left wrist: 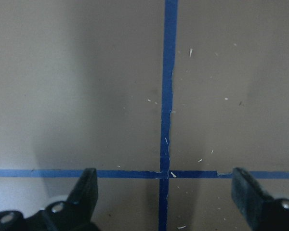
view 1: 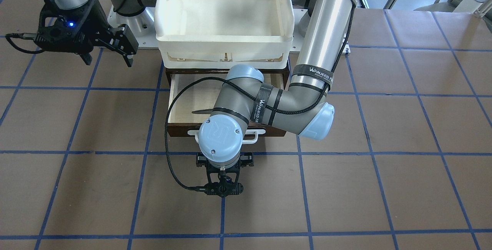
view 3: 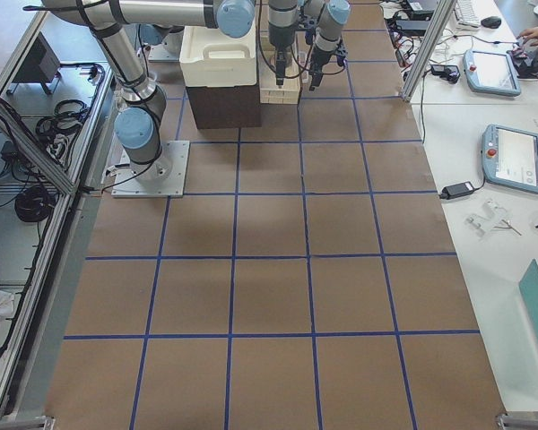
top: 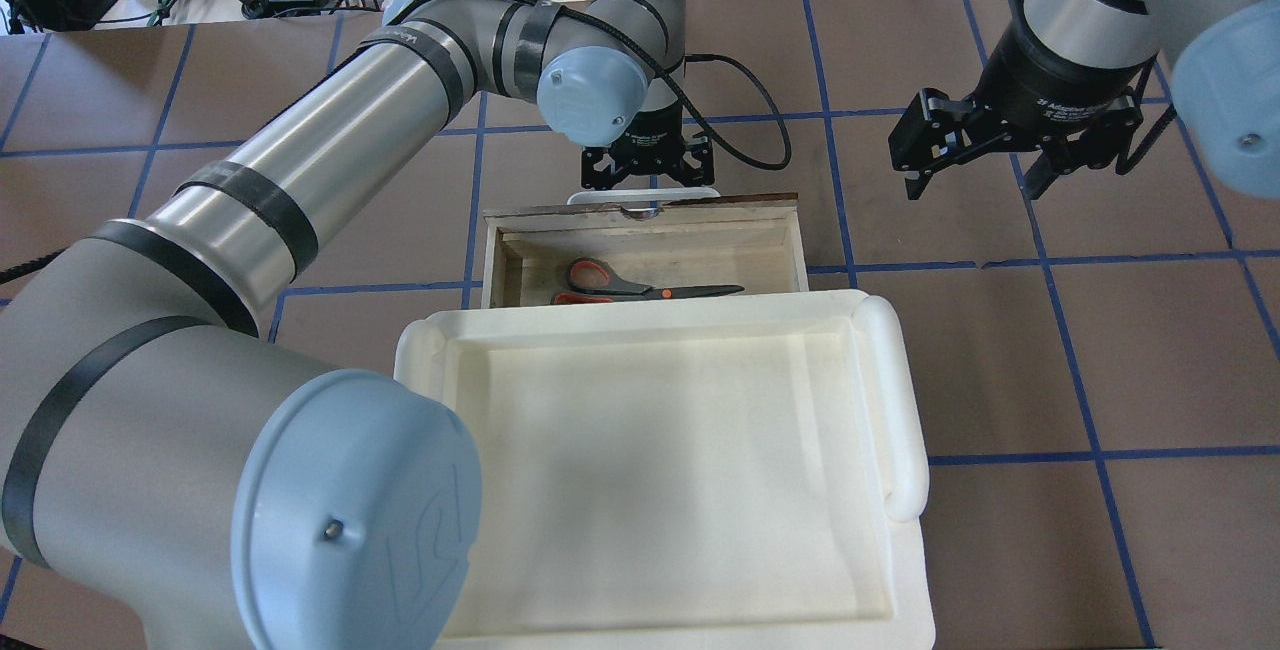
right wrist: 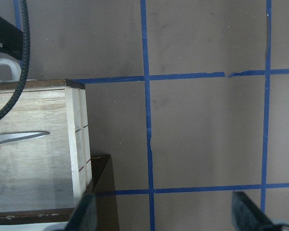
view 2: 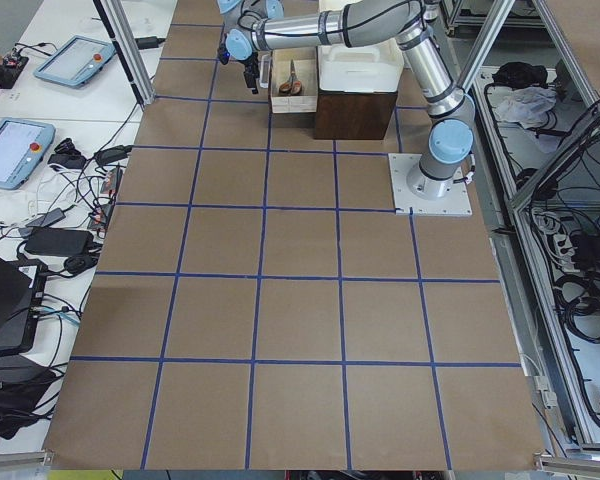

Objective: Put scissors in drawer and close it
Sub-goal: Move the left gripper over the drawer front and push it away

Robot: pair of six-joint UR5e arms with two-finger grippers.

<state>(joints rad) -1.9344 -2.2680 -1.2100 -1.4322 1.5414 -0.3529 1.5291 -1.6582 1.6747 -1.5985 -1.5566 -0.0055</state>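
The scissors [top: 640, 282], with orange-and-grey handles, lie flat inside the open drawer [top: 700, 245]. Only a blade tip shows in the front view [view 1: 200, 110] and little more than a blade in the right wrist view [right wrist: 24, 137]. The drawer's white bar handle [top: 600, 196] faces away from the robot. My left gripper [top: 648, 170] points down at the table just beyond that handle, open and empty. Its wrist view shows only taped table between the spread fingers [left wrist: 89, 180]. My right gripper [top: 985, 165] hangs open and empty off the drawer's side.
A white plastic tray [top: 900, 410] sits on top of the dark cabinet [view 1: 286, 73] that holds the drawer. The left forearm [view 1: 269, 104] crosses above the drawer. A black cable [view 1: 169, 127] loops beside the drawer. Brown table with blue tape lines lies all around.
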